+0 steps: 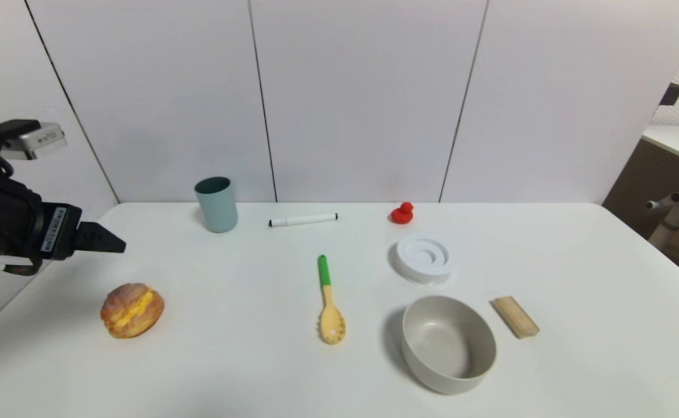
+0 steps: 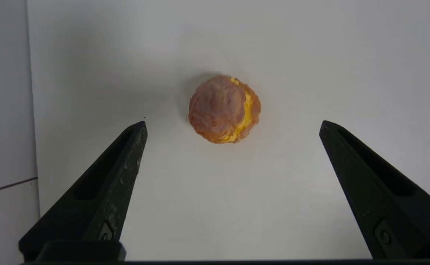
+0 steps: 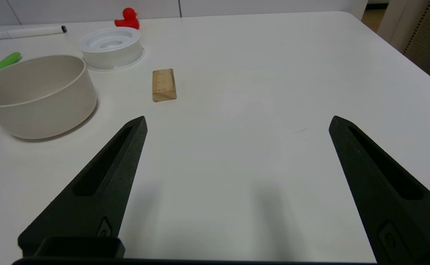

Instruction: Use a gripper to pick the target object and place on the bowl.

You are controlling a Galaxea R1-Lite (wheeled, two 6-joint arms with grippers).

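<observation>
The golden-brown cream-puff bun (image 1: 132, 310) with yellow filling lies on the white table near the front left. My left gripper (image 1: 107, 239) hangs in the air above and behind the bun, open and empty. In the left wrist view the bun (image 2: 224, 109) sits on the table beyond the wide-open left gripper (image 2: 233, 125), apart from both fingers. The beige-grey bowl (image 1: 448, 343) stands empty at the front right and also shows in the right wrist view (image 3: 34, 96). My right gripper (image 3: 237, 123) is open and empty low over the table's right part, out of the head view.
A yellow spoon with green handle (image 1: 330, 302) lies mid-table. A white ringed dish (image 1: 423, 257), a red duck (image 1: 402, 213), a marker (image 1: 303, 219) and a teal cup (image 1: 216, 204) stand farther back. A tan wooden block (image 1: 515, 316) lies right of the bowl.
</observation>
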